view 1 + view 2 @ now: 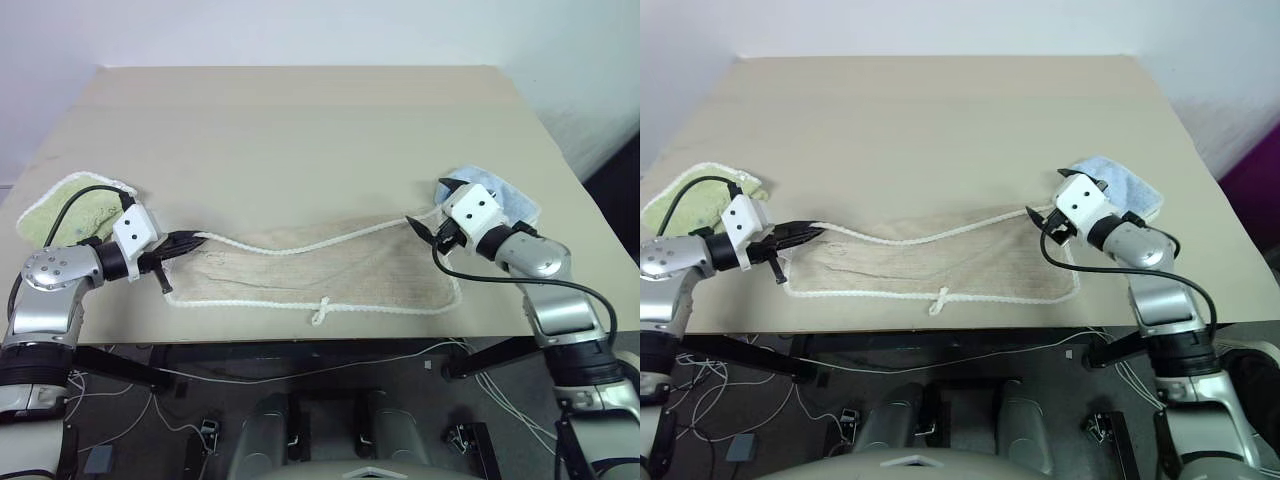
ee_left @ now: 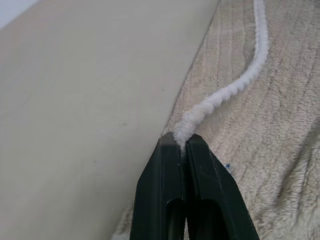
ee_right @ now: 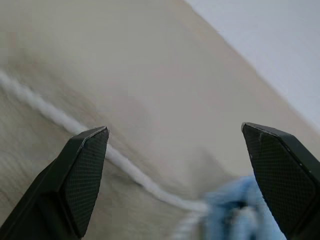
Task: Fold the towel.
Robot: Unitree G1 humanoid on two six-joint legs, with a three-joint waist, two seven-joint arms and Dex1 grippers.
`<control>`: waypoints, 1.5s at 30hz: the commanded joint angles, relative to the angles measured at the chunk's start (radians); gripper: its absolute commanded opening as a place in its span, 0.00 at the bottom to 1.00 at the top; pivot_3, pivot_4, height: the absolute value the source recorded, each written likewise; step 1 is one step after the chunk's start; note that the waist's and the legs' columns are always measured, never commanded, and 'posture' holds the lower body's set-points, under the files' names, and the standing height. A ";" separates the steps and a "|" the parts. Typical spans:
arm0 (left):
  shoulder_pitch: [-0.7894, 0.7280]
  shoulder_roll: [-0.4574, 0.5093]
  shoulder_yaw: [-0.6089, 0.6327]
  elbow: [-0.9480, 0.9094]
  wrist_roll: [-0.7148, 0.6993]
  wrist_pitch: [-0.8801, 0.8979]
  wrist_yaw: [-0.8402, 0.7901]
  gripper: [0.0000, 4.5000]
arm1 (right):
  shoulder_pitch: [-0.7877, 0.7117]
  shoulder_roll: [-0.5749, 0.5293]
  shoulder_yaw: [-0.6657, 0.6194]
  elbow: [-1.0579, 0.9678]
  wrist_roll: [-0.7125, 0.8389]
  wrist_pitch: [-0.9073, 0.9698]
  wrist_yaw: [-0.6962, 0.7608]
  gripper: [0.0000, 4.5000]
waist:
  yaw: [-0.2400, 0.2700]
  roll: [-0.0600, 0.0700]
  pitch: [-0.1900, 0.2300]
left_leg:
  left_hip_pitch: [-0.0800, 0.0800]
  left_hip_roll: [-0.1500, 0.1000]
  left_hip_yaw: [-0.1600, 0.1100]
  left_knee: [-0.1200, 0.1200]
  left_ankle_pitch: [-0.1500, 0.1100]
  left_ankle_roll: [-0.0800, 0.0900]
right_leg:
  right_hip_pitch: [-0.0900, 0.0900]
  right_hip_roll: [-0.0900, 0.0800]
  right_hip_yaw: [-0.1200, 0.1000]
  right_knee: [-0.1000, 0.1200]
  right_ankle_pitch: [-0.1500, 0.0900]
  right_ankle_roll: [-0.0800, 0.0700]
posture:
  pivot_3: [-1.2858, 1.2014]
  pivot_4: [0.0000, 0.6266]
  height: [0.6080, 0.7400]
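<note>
While left jaws pinch the towel (image 1: 320,270), right jaws gape beside.

My two black fingers (image 3: 82,175) stand wide apart. Between them the towel's (image 3: 30,145) white corded edge (image 3: 125,165) runs across the table (image 3: 125,60), ending beside a light blue cloth (image 3: 240,205).

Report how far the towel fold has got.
Done: the towel lies flat along the table's near edge, apparently already doubled lengthwise. In hand: the left gripper is shut on the white corded edge at its end of the towel; the right gripper is open at the opposite end, holding nothing. Left: grip that end and make the next fold.
</note>
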 commanded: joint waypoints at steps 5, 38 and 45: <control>0.025 -0.001 0.029 -0.060 0.004 0.010 0.026 0.01 | -0.122 -0.046 0.075 0.247 -0.164 -0.221 -0.015 1.00 | 0.000 0.000 0.000 | 0.000 0.000 0.001 0.000 0.001 -0.001 | 0.000 0.000 0.000 0.000 0.000 0.000 | 0.52 0.24 1.00; 0.140 -0.011 0.050 -0.139 0.026 0.028 0.097 0.00 | -0.329 -0.077 0.254 0.631 -0.471 -0.501 -0.183 0.01 | -0.003 0.000 0.000 | 0.000 0.000 0.002 0.000 0.001 -0.001 | 0.000 0.000 0.001 0.000 0.000 0.000 | 0.52 0.24 1.00; -0.026 -0.059 0.114 -0.055 -0.003 0.108 0.235 0.00 | -0.386 -0.055 0.182 0.595 -0.407 -0.442 -0.207 0.01 | 0.002 0.000 0.000 | 0.000 0.000 0.001 0.000 0.001 -0.001 | 0.000 0.000 0.001 0.000 0.000 0.000 | 0.52 0.24 1.00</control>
